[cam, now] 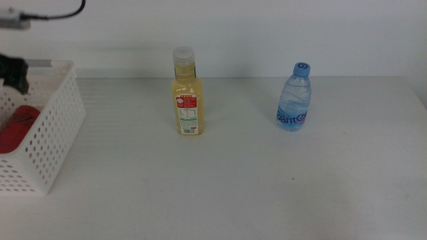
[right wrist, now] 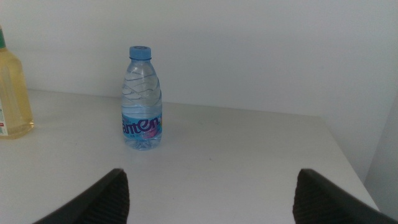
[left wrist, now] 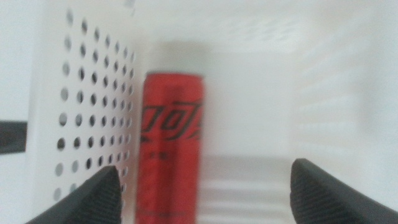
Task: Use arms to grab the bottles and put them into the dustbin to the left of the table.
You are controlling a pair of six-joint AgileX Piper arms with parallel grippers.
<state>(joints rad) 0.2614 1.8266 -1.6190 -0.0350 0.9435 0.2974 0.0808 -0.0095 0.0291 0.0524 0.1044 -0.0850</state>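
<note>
The white perforated dustbin (cam: 41, 137) stands at the table's left end. The slim red soda can (cam: 16, 127) lies inside it, and shows in the left wrist view (left wrist: 171, 143) along the basket's holed wall (left wrist: 87, 112). My left gripper (cam: 15, 72) hangs over the dustbin, open and empty (left wrist: 205, 196), above the can. The yellow-liquid bottle (cam: 187, 93) stands upright at mid-table. The blue-capped water bottle (cam: 294, 99) stands upright to its right. My right gripper (right wrist: 211, 199) is open and empty, some way short of the water bottle (right wrist: 142, 99); it is out of the middle view.
The white-grey table (cam: 233, 187) is bare in front of both bottles. Its right edge shows beyond the water bottle (right wrist: 348, 168). The yellow bottle's side shows at the border of the right wrist view (right wrist: 12, 93). A white wall stands behind the table.
</note>
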